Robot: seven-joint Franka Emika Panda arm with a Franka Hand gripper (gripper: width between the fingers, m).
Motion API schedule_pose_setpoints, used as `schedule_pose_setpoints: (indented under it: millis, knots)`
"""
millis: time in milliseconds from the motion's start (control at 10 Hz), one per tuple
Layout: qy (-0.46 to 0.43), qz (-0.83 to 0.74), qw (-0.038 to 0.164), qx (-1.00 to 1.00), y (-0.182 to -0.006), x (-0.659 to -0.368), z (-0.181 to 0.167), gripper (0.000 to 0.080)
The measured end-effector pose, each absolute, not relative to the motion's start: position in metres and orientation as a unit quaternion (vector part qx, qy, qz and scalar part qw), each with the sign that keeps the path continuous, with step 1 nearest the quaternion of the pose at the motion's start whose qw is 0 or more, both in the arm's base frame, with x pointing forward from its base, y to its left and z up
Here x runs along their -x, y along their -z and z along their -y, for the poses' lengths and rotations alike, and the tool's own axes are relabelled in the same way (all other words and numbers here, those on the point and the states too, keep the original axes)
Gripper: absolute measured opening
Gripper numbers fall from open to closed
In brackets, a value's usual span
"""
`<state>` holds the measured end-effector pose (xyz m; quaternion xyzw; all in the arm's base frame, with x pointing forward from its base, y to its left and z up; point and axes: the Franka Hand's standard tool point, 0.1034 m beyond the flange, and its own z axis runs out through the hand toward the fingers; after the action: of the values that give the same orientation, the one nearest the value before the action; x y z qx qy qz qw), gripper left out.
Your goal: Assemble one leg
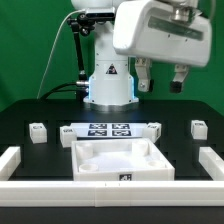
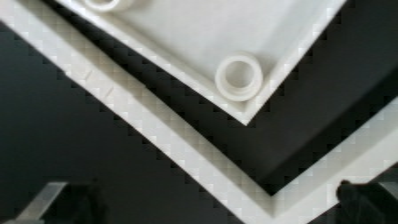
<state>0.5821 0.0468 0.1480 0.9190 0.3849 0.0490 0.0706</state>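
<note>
Gripper hangs high over table, toward exterior view's right. Fingers spread wide, nothing btwn them. Wrist view: fingertips far apart, panel corner below w/ round socket. No leg gripped, all 4 on table. Leg A is far on exterior view's left. Leg B & leg C are at ends of marker board. Leg D is far on exterior view's right. Can't tell which is the task's. Panel lies just camera-side of board.

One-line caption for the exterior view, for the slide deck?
Open, empty gripper high above the table; rimmed panel nearer the camera than the marker board, legs loose on both sides.
</note>
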Motion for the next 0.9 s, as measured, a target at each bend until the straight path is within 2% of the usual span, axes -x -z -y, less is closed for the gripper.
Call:
schedule_pose_setpoints:
  millis: [200, 400, 800, 900]
  knots:
    - [-0.039, -0.474, 0.061, -0.878, -0.133, -0.563, -0.033, 0.065]
    - [-0.025, -0.541, 0.046, -0.84, -0.119, -0.556, -0.026, 0.065]
    - [-0.025, -0.536, 0.045, -0.843, -0.118, -0.555, -0.027, 0.065]
    - [-0.042, -0.594, 0.057, -0.802, -0.114, -0.555, -0.026, 0.065]
